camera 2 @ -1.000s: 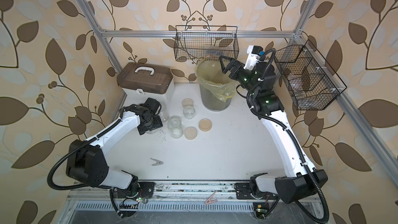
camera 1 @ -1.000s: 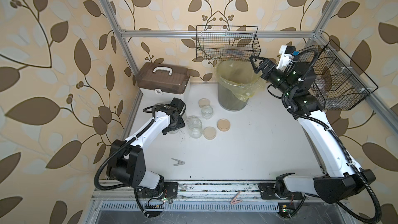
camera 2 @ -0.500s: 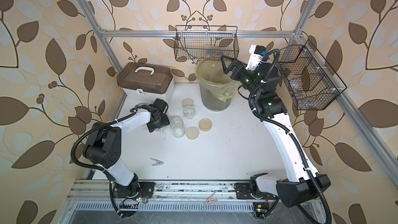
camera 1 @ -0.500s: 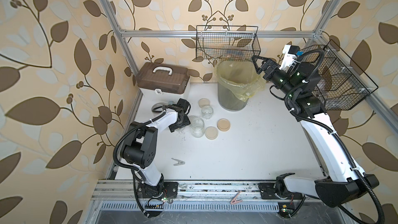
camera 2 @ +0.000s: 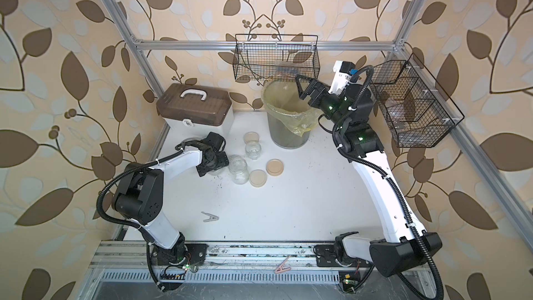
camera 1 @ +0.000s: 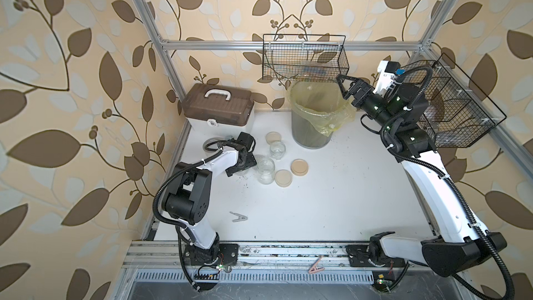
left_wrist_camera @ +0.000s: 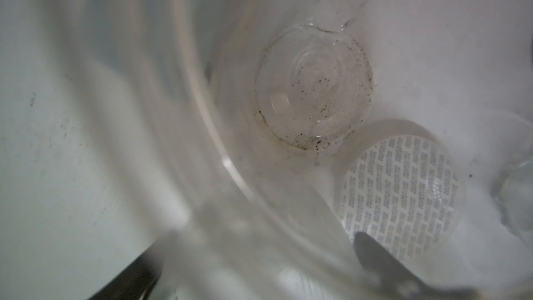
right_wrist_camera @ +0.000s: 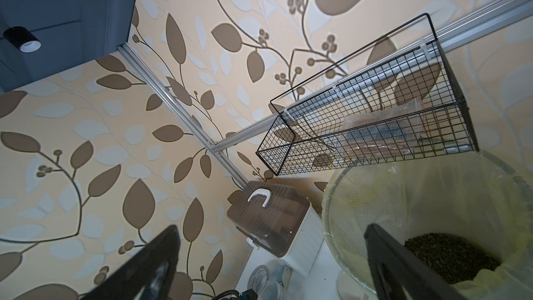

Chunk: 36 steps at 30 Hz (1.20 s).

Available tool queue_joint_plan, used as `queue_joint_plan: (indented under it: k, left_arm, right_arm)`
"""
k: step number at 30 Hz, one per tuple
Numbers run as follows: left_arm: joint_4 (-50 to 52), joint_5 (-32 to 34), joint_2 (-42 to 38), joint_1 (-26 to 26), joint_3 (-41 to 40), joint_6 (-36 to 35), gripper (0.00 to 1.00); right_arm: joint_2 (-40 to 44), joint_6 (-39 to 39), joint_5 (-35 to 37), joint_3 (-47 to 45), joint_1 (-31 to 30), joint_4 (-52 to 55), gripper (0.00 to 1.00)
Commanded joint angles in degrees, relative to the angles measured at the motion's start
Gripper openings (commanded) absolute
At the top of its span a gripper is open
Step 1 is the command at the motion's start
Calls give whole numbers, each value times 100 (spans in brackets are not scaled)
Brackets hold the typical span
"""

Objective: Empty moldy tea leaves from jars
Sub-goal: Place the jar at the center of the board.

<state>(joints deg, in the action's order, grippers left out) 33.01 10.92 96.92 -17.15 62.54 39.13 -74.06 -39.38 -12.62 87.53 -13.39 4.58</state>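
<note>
Three clear glass jars stand at the table's back left in both top views: a short one (camera 1: 278, 150), a taller one (camera 1: 266, 170) and one (camera 1: 241, 172) mostly hidden under my left gripper (camera 1: 240, 165). In the left wrist view this jar (left_wrist_camera: 313, 88) stands upright on the table with only dark specks on its bottom, and the left fingers (left_wrist_camera: 375, 261) stand wide apart on either side of it. A silver-white dotted lid (left_wrist_camera: 401, 189) lies beside it. Three beige lids (camera 1: 299, 167) lie near the jars. My right gripper (camera 1: 344, 88) hangs open and empty over the bin (camera 1: 311, 119). The moldy tea leaves (right_wrist_camera: 450, 255) lie dark inside the bin.
A brown toolbox (camera 1: 219, 108) stands at the back left with a tape roll (camera 1: 210, 143) in front of it. Wire baskets hang at the back (camera 1: 302, 59) and on the right (camera 1: 455, 105). A metal clip (camera 1: 238, 217) lies near the front. Dark crumbs dot the table.
The left arm has folded in and its gripper has shifted slightly right with the jar; its jaws have opened round the jar. The right wrist has barely moved.
</note>
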Motion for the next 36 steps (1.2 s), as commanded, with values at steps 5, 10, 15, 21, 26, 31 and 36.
queue_joint_plan:
  k: [5, 10, 15, 21, 26, 31, 36]
  left_arm:
    - [487, -232, 52, 36, 107, -124, 97]
    - [394, -212, -286, 36, 129, -284, 99]
    - [132, -142, -993, 27, 100, -585, 99]
    - [147, -101, -1404, 27, 312, -1027, 99]
    - [32, 144, -2319, 27, 474, -1132, 99]
    - [-224, 1560, -3497, 45, 209, -1181, 99]
    - [-322, 2853, -4324, 145, -487, -1429, 99]
  right_arm:
    - [36, -11, 40, -31, -32, -10, 100]
    - [76, -8, 67, -67, -37, -1, 100]
    - [71, -26, 63, -67, -52, -27, 100]
    - [22, -66, 48, -62, -77, -71, 100]
    - [82, 187, 206, -67, -26, 123, 100]
    - [495, 634, 803, -624, 236, 656, 100]
    - [1335, 867, 1660, -2061, 639, 781, 100]
